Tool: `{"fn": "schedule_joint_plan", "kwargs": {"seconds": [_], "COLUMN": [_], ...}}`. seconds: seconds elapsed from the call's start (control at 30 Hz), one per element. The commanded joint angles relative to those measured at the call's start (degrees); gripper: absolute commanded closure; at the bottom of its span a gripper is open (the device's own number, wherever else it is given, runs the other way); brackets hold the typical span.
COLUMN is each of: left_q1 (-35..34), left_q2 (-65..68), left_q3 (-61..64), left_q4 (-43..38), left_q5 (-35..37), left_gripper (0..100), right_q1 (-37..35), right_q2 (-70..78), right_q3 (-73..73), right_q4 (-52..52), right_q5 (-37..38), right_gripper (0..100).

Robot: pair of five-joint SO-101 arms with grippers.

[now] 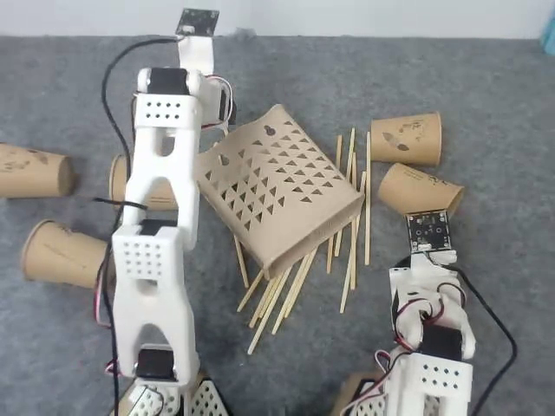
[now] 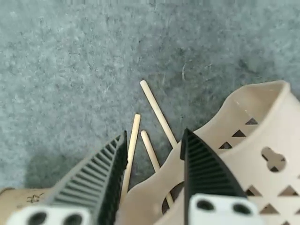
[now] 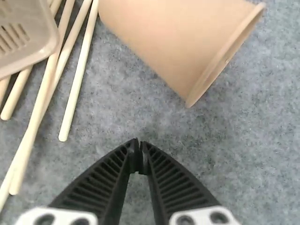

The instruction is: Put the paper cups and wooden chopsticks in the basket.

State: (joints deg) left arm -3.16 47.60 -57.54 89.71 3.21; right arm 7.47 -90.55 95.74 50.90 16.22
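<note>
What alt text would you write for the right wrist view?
The right gripper, shut and empty, hangs over grey carpet. Ahead lies a paper cup on its side; wooden chopsticks and a basket corner lie beside it.

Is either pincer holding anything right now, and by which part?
Nothing is firmly held: the left pincer straddles the basket rim, jaws apart; the right pincer is shut on nothing beside a paper cup.

A grey felt mat (image 1: 486, 78) lies underneath everything, meeting a pale wall (image 1: 347, 17) along the far edge.
</note>
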Motion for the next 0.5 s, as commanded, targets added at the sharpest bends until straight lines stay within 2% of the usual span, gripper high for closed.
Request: {"fn": "schedule_joint_plan", "kwargs": {"seconds": [0.0, 0.07, 0.2, 0.47], "left_q1": [1.6, 3.1, 4.9, 10.0], "left_q2": [1.5, 3.2, 2.7, -5.5], "left_q3": [-10.1, -14.0, -12.9, 1.9], "left_q4": [7.0, 11.3, 11.1, 11.0], "left_q5": [0.8, 0.8, 0.8, 0.8], "left_gripper": [82, 82, 82, 82], "right_q1": [0.2, 0.2, 0.2, 0.2], "right_q2": [-0.7, -0.7, -0.7, -0.7], "right_q3": [1.1, 1.1, 1.1, 1.1], "right_q4": [0.5, 0.5, 0.5, 0.5], "right_q5": [0.8, 0.8, 0.8, 0.8], "right_gripper": [99.1, 99.1, 99.1, 99.1]}}
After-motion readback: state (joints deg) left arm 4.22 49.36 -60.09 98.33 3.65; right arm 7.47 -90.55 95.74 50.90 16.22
